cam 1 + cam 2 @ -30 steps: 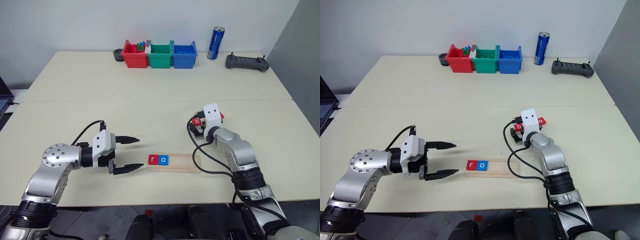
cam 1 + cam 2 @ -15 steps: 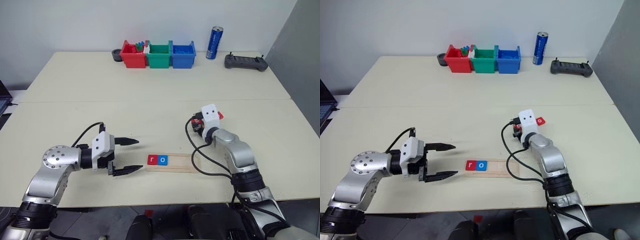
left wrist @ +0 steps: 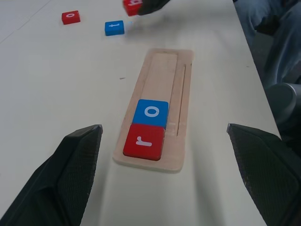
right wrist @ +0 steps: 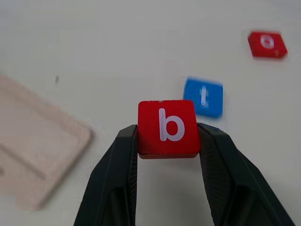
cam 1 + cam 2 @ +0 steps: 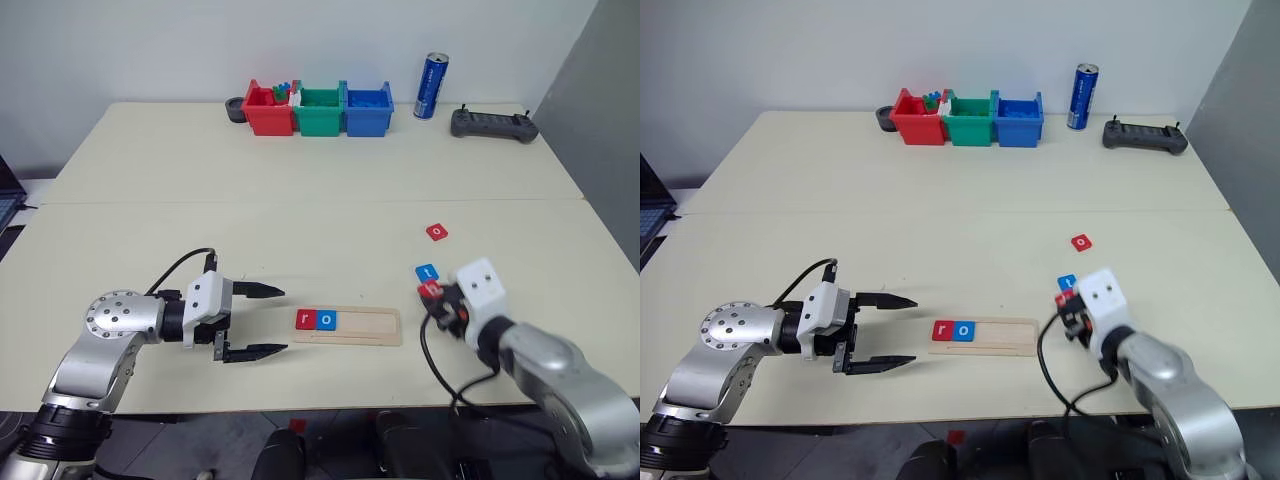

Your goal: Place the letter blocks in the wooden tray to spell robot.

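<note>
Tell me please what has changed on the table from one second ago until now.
The right gripper closed on the red b block, lifted it and drew back toward the robot, near the wooden tray's right end. This uncovered the blue t block and the red o block. The open left gripper and the r and o blocks in the tray stayed.

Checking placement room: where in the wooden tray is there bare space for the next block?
The wooden tray is free from the blue o block to its right end. Its left end holds the red r block. The right gripper holds the b block.
</note>
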You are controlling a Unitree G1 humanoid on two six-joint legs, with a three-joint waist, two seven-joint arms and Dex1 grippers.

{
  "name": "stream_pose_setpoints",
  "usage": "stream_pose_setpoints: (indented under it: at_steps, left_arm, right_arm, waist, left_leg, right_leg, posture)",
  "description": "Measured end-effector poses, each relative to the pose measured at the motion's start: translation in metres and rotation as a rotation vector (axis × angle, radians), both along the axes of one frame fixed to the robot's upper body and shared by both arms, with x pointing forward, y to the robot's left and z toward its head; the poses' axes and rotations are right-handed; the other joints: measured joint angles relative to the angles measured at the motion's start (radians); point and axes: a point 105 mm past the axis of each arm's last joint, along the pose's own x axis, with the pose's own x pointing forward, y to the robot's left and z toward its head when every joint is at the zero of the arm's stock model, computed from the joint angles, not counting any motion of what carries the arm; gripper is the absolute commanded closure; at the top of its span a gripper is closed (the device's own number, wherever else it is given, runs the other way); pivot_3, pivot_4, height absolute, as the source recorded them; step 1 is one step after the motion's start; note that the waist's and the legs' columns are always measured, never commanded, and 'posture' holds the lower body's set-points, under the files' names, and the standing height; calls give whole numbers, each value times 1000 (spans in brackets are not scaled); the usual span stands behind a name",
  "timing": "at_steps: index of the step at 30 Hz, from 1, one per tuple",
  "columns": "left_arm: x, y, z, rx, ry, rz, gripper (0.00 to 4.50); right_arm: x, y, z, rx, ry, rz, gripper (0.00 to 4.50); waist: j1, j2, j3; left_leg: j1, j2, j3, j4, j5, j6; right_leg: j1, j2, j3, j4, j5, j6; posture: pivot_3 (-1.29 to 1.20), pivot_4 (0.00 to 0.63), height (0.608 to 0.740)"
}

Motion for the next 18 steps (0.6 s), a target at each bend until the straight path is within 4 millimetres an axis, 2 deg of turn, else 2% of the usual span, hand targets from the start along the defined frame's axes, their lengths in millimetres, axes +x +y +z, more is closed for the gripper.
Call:
stream_pose_setpoints:
  at_steps: [4,8,15,16,17,18]
  left_arm:
    - [-2,-2,3,5,-8,-18,0]
    - [2,-7,8,8,-26,-38,0]
    - [6,-15,11,14,-32,-61,0]
    - [6,-15,11,14,-30,-61,0]
    - [6,-15,10,14,-28,-60,0]
    - [5,-14,9,14,-25,-59,0]
  right_arm:
    - [-19,-6,-18,37,54,-126,3048]
    - [-19,-6,-22,102,45,-225,3048]
    - [-7,-6,-20,242,15,-358,738]
    - [-5,-6,-18,259,10,-370,262]
    - [-4,-7,-16,268,0,-380,27]
    - [-1,-9,-12,270,-18,-389,27]
  waist:
    - [0,0,0]
    - [0,-2,-1]
    - [0,-2,-1]
    - [0,-1,-1]
    - [0,-1,-1]
    - [0,-1,-1]
  left_leg:
    - [1,0,1,0,0,0]
    - [4,0,1,1,0,0]
    - [5,0,1,0,0,0]
    - [5,0,1,0,0,0]
    - [4,0,1,0,0,0]
    - [4,0,1,0,0,0]
  right_leg:
    - [1,0,1,0,0,0]
    - [4,0,1,0,0,1]
    - [4,0,1,0,-1,0]
    - [3,0,1,0,-1,0]
    - [3,0,1,0,-1,0]
    - [3,0,1,0,-1,0]
  posture:
    - [0,150,740]
    - [0,150,740]
    - [0,150,740]
    - [0,150,740]
    - [0,150,740]
    - [0,150,740]
